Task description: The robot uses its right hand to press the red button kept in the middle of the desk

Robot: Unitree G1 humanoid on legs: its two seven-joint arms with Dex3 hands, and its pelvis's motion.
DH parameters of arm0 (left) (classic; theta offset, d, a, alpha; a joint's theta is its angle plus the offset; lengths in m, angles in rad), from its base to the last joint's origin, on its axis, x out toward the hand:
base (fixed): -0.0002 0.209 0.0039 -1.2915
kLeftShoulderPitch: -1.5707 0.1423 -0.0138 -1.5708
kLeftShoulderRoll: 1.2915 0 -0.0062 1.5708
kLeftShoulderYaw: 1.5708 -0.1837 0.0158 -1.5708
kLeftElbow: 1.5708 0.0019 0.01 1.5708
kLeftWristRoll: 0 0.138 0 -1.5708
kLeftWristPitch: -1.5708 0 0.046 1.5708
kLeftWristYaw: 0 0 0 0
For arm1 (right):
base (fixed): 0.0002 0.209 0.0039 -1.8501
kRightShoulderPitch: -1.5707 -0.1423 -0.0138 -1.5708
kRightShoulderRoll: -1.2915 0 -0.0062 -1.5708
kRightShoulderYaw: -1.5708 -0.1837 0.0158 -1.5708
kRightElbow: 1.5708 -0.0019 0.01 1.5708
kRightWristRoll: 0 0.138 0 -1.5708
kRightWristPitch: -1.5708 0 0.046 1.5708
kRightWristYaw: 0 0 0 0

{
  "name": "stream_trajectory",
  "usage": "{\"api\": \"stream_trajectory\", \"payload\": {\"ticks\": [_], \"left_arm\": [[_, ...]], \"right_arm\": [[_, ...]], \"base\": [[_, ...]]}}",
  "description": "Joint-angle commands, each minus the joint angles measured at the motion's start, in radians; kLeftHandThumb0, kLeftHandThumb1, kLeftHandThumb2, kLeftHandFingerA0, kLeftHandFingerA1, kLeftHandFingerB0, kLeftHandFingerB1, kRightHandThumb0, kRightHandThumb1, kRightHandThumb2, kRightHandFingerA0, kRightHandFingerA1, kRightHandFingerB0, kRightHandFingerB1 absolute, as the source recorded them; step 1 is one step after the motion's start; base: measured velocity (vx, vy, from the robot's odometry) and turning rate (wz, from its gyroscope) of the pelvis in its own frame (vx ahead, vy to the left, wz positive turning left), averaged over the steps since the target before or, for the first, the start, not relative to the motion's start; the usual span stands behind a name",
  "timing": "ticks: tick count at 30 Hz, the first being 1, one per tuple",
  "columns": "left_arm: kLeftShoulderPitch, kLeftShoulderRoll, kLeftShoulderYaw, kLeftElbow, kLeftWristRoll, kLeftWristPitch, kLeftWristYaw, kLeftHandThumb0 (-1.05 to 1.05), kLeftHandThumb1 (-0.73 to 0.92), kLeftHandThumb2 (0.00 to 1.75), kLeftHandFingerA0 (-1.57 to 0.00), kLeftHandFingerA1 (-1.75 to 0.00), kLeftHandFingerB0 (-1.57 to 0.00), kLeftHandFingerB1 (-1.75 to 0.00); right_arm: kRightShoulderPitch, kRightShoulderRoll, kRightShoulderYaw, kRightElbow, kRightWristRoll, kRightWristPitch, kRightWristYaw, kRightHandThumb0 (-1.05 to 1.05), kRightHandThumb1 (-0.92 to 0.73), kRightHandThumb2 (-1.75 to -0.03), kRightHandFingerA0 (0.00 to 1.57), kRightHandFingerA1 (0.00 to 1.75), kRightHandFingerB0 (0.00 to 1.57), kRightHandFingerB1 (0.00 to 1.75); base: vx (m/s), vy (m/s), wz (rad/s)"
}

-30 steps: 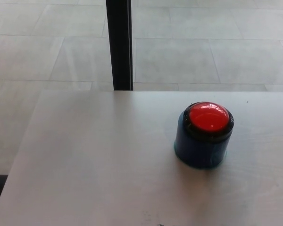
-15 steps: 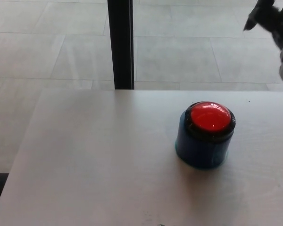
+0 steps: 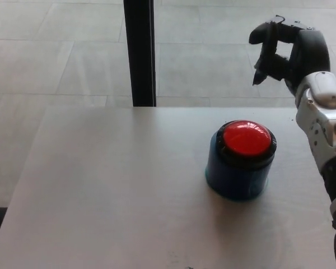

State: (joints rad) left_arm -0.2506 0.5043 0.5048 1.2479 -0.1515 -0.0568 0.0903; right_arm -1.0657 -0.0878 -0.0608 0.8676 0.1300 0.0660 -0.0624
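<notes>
Red and glossy, one button (image 3: 246, 138) is all you have to work with here: a single domed cap, ringed in black, sitting on top of one dark blue cylindrical base (image 3: 236, 178). The base stands upright on the pale grey counter (image 3: 112, 190), right of the counter's middle as you see it from the head camera, and closer to the far edge than the near one. A soft highlight shows on the dome, and a faint shadow lies on the counter just beside the base.

You can see one robot hand, the right hand (image 3: 285, 51), coming in from the picture's right on a white and grey forearm (image 3: 323, 120). It is raised above the far right part of the counter, up and to the right of the button and clear of it, with open air between the two. Its black fingers (image 3: 266, 35) are curled forward and spread apart, holding nothing, so you can read it as wide. None of them touches the button or the counter.

The left robot hand does not show anywhere in this view.

Beyond the counter's far edge you have one black vertical post (image 3: 140, 53) rising out of the top of the picture, to the left of the button. Behind it lies a floor (image 3: 61, 56) of large light grey tiles with thin joints.
</notes>
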Motion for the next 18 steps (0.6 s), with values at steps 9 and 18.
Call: {"api": "stream_trajectory", "payload": {"ticks": [9, 18], "left_arm": [[-0.003, 0.019, -0.026, 0.011, -0.010, -0.003, 0.025, -0.52, 0.56, 1.10, -0.57, -1.31, -0.42, -1.03], [0.007, 0.016, -0.023, 0.006, -0.022, -0.015, 0.011, -0.48, 0.52, 1.15, -0.55, -1.39, -0.50, -1.16]], "right_arm": [[0.085, 0.042, 0.044, -0.066, -0.054, 0.025, 0.017, -0.20, -0.48, -1.23, 0.95, 1.75, 0.81, 1.53], [0.200, 0.062, 0.044, -0.133, -0.065, 0.029, 0.019, -0.17, -0.46, -1.29, 0.93, 1.75, 0.79, 1.57]], "base": [[0.00, 0.000, 0.00], [0.00, 0.000, 0.00]]}}
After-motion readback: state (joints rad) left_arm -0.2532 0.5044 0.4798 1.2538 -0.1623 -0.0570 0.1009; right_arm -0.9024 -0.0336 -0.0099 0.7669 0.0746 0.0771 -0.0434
